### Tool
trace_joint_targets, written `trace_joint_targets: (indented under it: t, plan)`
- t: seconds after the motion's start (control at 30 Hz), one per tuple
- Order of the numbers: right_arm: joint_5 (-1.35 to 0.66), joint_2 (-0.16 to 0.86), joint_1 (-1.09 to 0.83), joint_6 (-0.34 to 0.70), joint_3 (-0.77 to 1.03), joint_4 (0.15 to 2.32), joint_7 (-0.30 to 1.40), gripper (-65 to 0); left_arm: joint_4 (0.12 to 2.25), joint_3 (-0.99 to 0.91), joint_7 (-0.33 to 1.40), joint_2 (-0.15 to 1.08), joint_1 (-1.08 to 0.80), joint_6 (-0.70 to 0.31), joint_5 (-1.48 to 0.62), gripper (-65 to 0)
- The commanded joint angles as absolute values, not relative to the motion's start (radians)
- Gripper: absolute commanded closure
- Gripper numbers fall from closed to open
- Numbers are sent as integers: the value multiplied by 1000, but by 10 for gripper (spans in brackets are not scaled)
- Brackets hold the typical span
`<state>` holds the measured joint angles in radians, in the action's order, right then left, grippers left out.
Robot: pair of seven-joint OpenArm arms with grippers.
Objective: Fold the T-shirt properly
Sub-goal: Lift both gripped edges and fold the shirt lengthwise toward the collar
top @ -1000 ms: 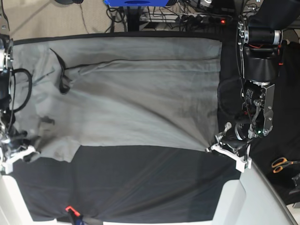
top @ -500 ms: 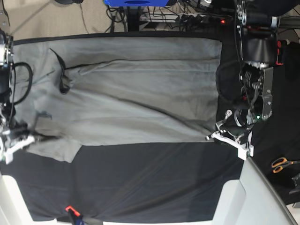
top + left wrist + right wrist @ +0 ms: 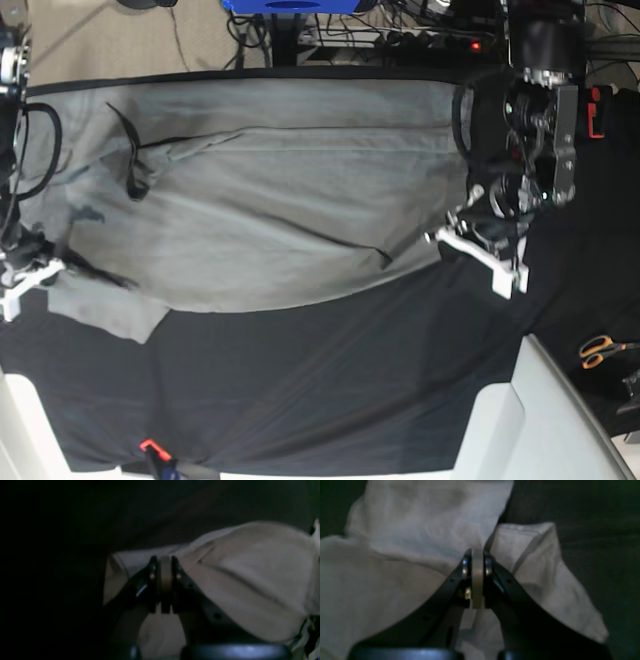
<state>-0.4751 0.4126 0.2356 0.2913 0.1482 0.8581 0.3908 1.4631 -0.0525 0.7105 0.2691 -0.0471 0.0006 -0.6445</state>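
Observation:
The grey T-shirt [image 3: 280, 200] lies spread across the far half of the black table cloth [image 3: 300, 380], its collar [image 3: 135, 170] toward the view's left. On the right of the base view, my left gripper [image 3: 436, 238] is shut on the shirt's near right corner, lifting it a little. My right gripper [image 3: 55, 268], at the far left, is shut on the shirt's near left corner. In the left wrist view the left gripper [image 3: 165, 566] pinches a fold of the shirt [image 3: 250, 567]. The right wrist view has the right gripper [image 3: 477, 557] closed on bunched fabric of the shirt [image 3: 420, 517].
Orange-handled scissors [image 3: 600, 350] lie at the right edge. A white surface [image 3: 560, 420] fills the near right corner and another [image 3: 20, 420] the near left. A small red-tipped object [image 3: 150, 447] sits at the near edge. Cables and a blue object [image 3: 290, 5] lie beyond the table.
Both grippers have moved toward the far side, dragging the shirt's near edge with them. The left gripper has also shifted inward, and the near edge now runs slanted and slack.

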Motion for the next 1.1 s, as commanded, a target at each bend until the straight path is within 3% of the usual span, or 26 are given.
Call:
trace_joint_targets:
  t: [0.0,0.3,0.9,1.07]
  plan:
    - [-486,426,239,292,174,906,390,0,1500,-58,694,282,-47,-4,-656,0]
    - [-484,421,137,292,266,1018,458,0,1547,-58,694,317,-114,-7,-656,0]
    - [-486,440,30,292,268,1119,458,0,1612,-54,694,387,-216,-10,-656,0]
    - [-486,435,-5,292,351,1121,460,0,1658,-54,694,387,-246,-10,-656,0]
